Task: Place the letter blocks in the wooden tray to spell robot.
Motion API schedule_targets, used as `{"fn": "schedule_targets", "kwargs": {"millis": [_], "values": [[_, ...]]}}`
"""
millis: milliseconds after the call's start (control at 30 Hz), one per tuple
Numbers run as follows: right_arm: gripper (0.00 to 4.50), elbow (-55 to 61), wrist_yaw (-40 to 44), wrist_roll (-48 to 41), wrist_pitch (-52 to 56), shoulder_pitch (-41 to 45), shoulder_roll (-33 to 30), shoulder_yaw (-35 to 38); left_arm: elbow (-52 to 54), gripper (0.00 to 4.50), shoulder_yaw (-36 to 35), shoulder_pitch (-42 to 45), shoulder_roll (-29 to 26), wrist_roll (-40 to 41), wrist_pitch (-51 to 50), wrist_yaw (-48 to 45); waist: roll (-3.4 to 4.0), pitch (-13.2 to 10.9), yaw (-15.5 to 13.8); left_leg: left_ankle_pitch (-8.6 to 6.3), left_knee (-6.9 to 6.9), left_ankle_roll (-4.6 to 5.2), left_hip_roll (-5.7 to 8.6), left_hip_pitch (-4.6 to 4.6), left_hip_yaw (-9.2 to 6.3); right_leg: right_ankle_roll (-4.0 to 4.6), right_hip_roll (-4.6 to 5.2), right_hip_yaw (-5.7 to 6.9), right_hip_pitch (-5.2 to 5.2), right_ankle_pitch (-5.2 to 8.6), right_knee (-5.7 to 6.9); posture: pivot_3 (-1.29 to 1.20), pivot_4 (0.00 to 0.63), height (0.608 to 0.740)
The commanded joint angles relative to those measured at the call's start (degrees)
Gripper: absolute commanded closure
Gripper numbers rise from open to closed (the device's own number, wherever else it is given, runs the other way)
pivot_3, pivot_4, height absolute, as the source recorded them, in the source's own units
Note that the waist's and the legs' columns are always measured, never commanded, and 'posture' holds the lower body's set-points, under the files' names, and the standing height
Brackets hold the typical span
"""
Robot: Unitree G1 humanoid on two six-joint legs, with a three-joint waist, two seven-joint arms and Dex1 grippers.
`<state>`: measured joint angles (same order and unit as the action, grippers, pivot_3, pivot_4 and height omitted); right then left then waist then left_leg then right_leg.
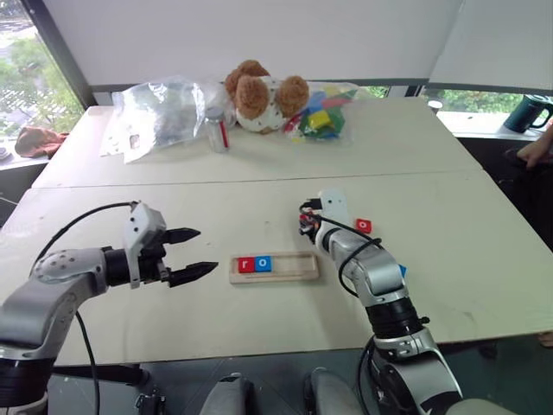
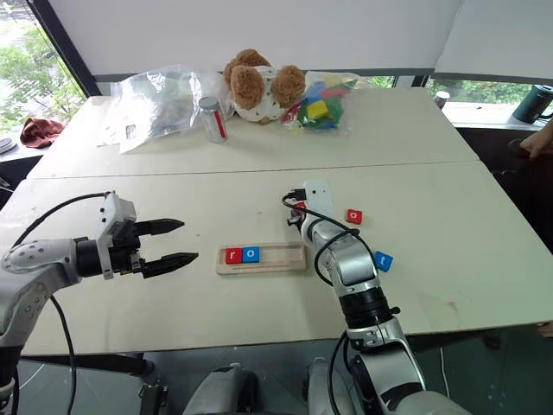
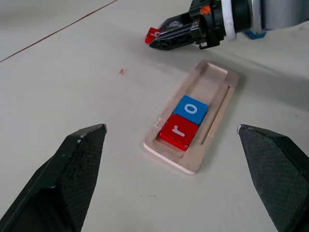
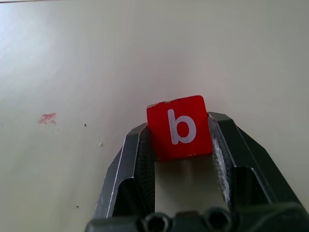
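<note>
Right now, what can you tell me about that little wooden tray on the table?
The wooden tray is a long, narrow, pale-wood frame with a raised rim, lying flat on the white table between the robot's two hands. At one end sit a red r block and a blue o block, side by side and touching; the other slots are bare. Neither hand touches it.

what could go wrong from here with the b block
The right gripper pinches the red b block only at its fingertips, so it could twist or slip when lifted. The tray is one tile wide, with r and o already seated; a tilted b could catch the rim or nudge the o.
</note>
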<state>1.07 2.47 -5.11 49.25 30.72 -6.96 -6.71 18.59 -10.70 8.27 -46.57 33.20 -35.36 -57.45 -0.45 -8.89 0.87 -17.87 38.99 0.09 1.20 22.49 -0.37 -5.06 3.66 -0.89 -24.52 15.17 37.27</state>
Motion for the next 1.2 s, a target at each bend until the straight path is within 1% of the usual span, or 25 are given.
{"fn": "schedule_targets", "kwargs": {"millis": [33, 100, 167, 267, 400, 600, 667, 733, 767, 833, 900, 967, 1000, 1100, 1133, 1200], "values": [[3.32, 18.65, 0.08, 0.69, 7.00, -4.80, -3.52, 1.83, 3.15, 0.00, 2.18, 2.21, 0.33, 1.84, 0.03, -1.32, 0.01, -0.01, -0.25, 0.00, 0.00, 0.00, 0.02, 0.02, -0.02, 0.00, 0.02, 0.00, -0.01, 0.00, -0.01, 0.00, 0.150, 0.740], [3.32, 29.69, -0.99, 0.27, 14.45, -10.24, -3.79, 3.80, 4.06, 0.00, 4.18, 3.20, 0.77, 1.89, -0.20, -1.83, -0.02, 0.01, -0.18, -0.03, -0.01, 0.03, 0.03, 0.06, -0.03, 0.00, 0.03, 0.00, 0.00, 0.00, -0.07, 0.00, 0.150, 0.740], [3.32, 38.78, -2.51, 0.09, 22.60, -14.75, -1.62, 7.07, 4.30, 0.00, 6.05, 3.87, 1.17, 1.16, 0.41, -2.08, -0.02, 0.01, -0.16, -0.05, -0.03, 0.06, 0.02, 0.06, -0.04, 0.00, 0.02, 0.00, 0.00, 0.00, -0.09, 0.00, 0.150, 0.740], [3.32, 45.71, -3.94, 0.60, 29.89, -18.21, 1.46, 8.88, 3.61, 0.00, 7.60, 4.62, 1.36, 0.87, 0.77, -2.47, 0.02, -0.01, 0.36, -0.05, -0.05, 0.05, 0.01, 0.02, 0.02, 0.00, 0.00, -0.05, -0.01, 0.00, -0.09, 0.00, 0.150, 0.740], [3.32, 45.33, -5.27, 1.08, 32.77, -21.81, 4.88, 9.75, 2.13, 0.00, 9.61, 5.67, 1.61, 0.12, 1.34, -3.19, 0.02, -0.01, 0.20, -0.04, -0.04, 0.04, -0.02, -0.13, 0.00, 0.01, -0.07, -0.03, 0.06, 0.00, 0.03, 0.00, 0.150, 0.740], [3.32, 41.59, -4.84, 0.73, 31.86, -22.16, 5.17, 9.32, 0.72, 0.00, 10.68, 6.64, 1.94, -0.64, 2.13, -3.49, 0.03, -0.02, 0.12, -0.02, -0.02, 0.03, 0.01, -0.12, 0.01, 0.01, -0.08, -0.01, 0.07, 0.01, 0.02, 0.00, 0.150, 0.740], [2.27, 40.66, -4.40, 0.40, 31.71, -22.10, 4.85, 8.67, 0.94, 0.00, 10.49, 6.35, 1.82, -0.69, 2.12, -3.19, 0.03, -0.02, 0.14, -0.02, -0.02, 0.03, 0.01, -0.12, 0.02, 0.01, -0.09, -0.02, 0.07, 0.01, 0.01, 0.00, 0.150, 0.740], [1.38, 40.09, -4.27, 0.52, 31.97, -21.62, 4.07, 8.09, 0.87, 0.00, 10.24, 6.19, 1.71, -0.83, 2.16, -2.87, 0.03, -0.02, 0.15, -0.02, -0.02, 0.03, 0.00, -0.12, 0.02, 0.01, -0.09, -0.01, 0.07, 0.01, 0.01, 0.00, 0.150, 0.740], [0.76, 39.98, -4.20, 0.60, 31.98, -21.48, 3.81, 7.95, 0.86, 0.00, 10.15, 6.15, 1.70, -0.85, 2.14, -2.75, 0.02, -0.01, 0.15, -0.02, -0.02, 0.03, 0.00, -0.12, 0.02, 0.01, -0.09, -0.02, 0.08, 0.01, 0.01, 0.00, 0.150, 0.740], [0.02, 39.85, -4.39, 1.13, 32.20, -20.94, 2.99, 7.98, 0.98, 0.00, 10.26, 6.23, 1.34, -1.29, 2.36, -2.80, 0.02, -0.01, 0.03, -0.02, 0.00, 0.03, 0.01, -0.12, 0.02, 0.00, -0.09, -0.01, 0.10, 0.01, 0.01, 0.00, 0.150, 0.740], [0.02, 39.58, -4.41, 1.36, 32.05, -20.32, 2.18, 8.05, 0.76, 0.00, 10.36, 6.56, 1.26, -1.52, 2.47, -2.88, 0.02, -0.01, -0.08, -0.02, 0.02, 0.03, 0.02, -0.12, 0.02, 0.00, -0.08, -0.01, 0.12, 0.01, -0.01, 0.00, 0.150, 0.740], [0.02, 41.18, -2.66, 1.03, 30.03, -19.34, -1.70, 7.32, 0.44, 0.00, 10.24, 7.03, 1.13, -1.59, 2.53, -3.24, 0.03, -0.02, -0.08, -0.02, 0.03, 0.03, 0.03, -0.11, 0.02, 0.00, -0.08, 0.00, 0.13, 0.01, -0.02, 0.00, 0.150, 0.740], [0.02, 42.35, -0.15, -0.12, 27.57, -18.26, -4.19, 7.09, -0.05, 0.00, 10.01, 7.46, 0.99, -1.33, 2.57, -3.86, 0.03, -0.02, -0.10, -0.02, 0.02, 0.04, 0.03, -0.11, 0.02, 0.00, -0.08, 0.00, 0.12, 0.01, -0.03, 0.00, 0.150, 0.740], [0.02, 42.45, 13.67, -6.23, 17.26, -15.02, -13.93, 5.68, -2.08, 0.00, 10.31, 9.13, 0.78, -0.91, 3.20, -6.52, 0.05, -0.07, 0.05, -0.02, 0.03, 0.04, 0.04, -0.09, 0.04, 0.00, -0.12, 0.02, 0.11, 0.01, -0.06, 0.00, 0.150, 0.740], [0.02, 41.26, 17.48, -8.04, 14.64, -14.65, -16.22, 6.35, -2.59, 0.00, 10.78, 9.61, 0.70, -1.18, 3.61, -7.48, 0.03, -0.06, 0.16, -0.02, 0.04, 0.05, 0.04, -0.10, 0.03, 0.00, -0.17, 0.07, 0.12, 0.01, -0.05, 0.00, 0.150, 0.740], [0.02, 35.27, 29.15, -10.61, 4.96, -14.67, -24.09, 7.63, -3.99, 0.00, 12.39, 11.23, 0.82, -2.10, 4.95, -9.70, 0.01, -0.05, 0.09, -0.03, 0.02, 0.05, -0.05, -0.13, 0.00, -0.01, -0.22, 0.08, 0.17, 0.01, -0.09, 0.00, 0.150, 0.740]]}}
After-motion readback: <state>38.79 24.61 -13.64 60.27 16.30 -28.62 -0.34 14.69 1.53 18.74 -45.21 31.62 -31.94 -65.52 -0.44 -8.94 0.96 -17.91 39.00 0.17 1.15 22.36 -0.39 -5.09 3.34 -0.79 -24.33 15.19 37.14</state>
